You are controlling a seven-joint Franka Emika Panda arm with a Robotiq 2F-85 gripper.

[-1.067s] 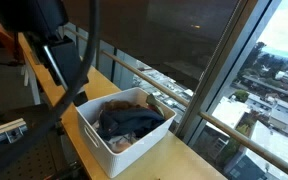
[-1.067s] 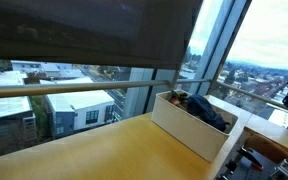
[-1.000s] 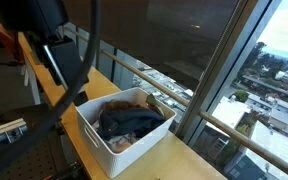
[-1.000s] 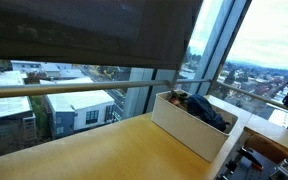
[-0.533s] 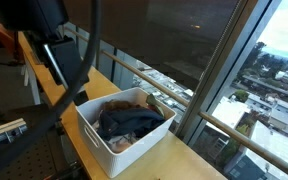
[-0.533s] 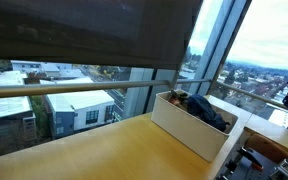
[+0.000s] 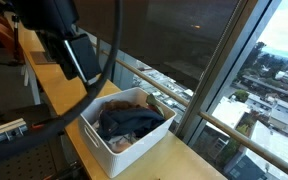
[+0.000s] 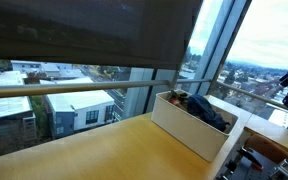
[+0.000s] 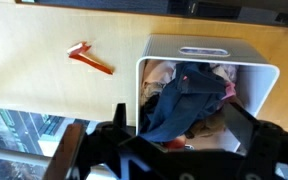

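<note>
1. The gripper hangs above a white bin in the wrist view. Its jaws are spread wide and hold nothing, one finger over the bin's side wall and the other over the opposite half.
2. A dark blue garment lies heaped in the middle of the bin, directly beneath the spread jaws, on top of paler clothing. Nothing in the frames shows the gripper touching it.
3. The bin stands on the wooden worktop against its window-side edge, as both exterior views show.
4. An orange-red tool lies flat on the bare wood beside the bin, clear of its wall and nearer the worktop's room-side edge.
5. In an exterior view the dark arm reaches in over the worktop's far end. Beyond the glass the city spreads out below.
</note>
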